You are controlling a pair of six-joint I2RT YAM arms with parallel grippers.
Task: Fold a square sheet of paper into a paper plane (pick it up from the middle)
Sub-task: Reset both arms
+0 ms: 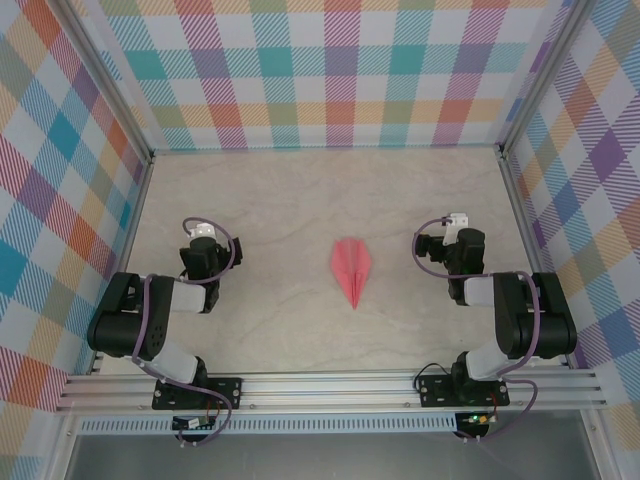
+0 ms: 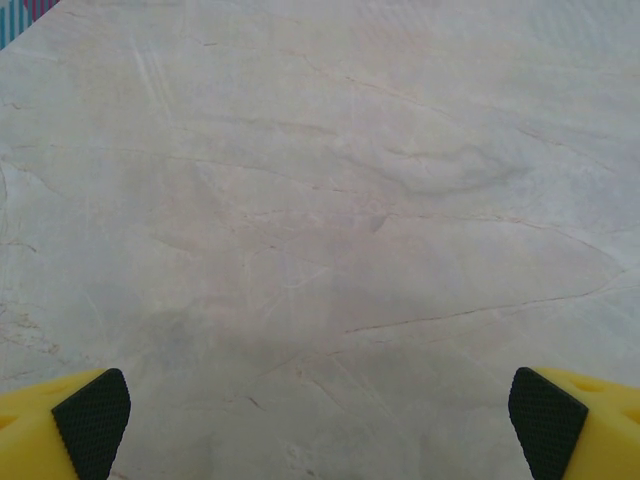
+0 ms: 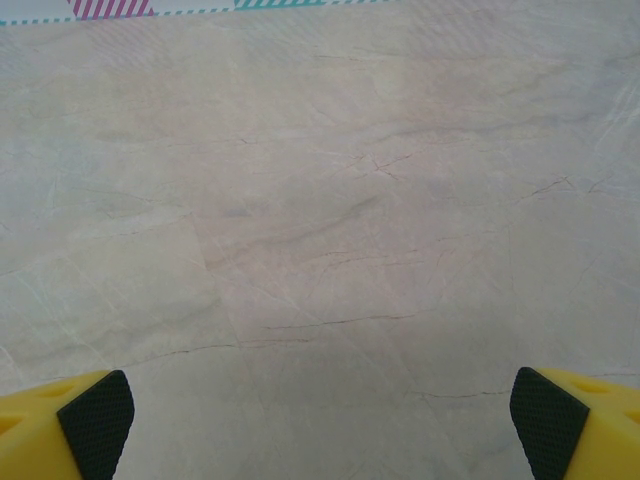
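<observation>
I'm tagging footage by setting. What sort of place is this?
Probably a purpose-built robot recording cell, not a home: plaid walls box in a marble-look tabletop, the left arm and right arm are bolted to an aluminium rail, and a pink paper plane lies between them.

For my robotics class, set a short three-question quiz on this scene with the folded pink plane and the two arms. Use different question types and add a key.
1. True or false: the right gripper is holding the paper plane.
2. Where does the paper plane lie? A) flat on the table, between the two arms; B) against the far wall; C) under the left arm's base.
3. Fill in the blank: the jaws of the left gripper and of the right gripper both stand ____, with bare table between them.

Key: 1 false; 2 A; 3 open.
</observation>
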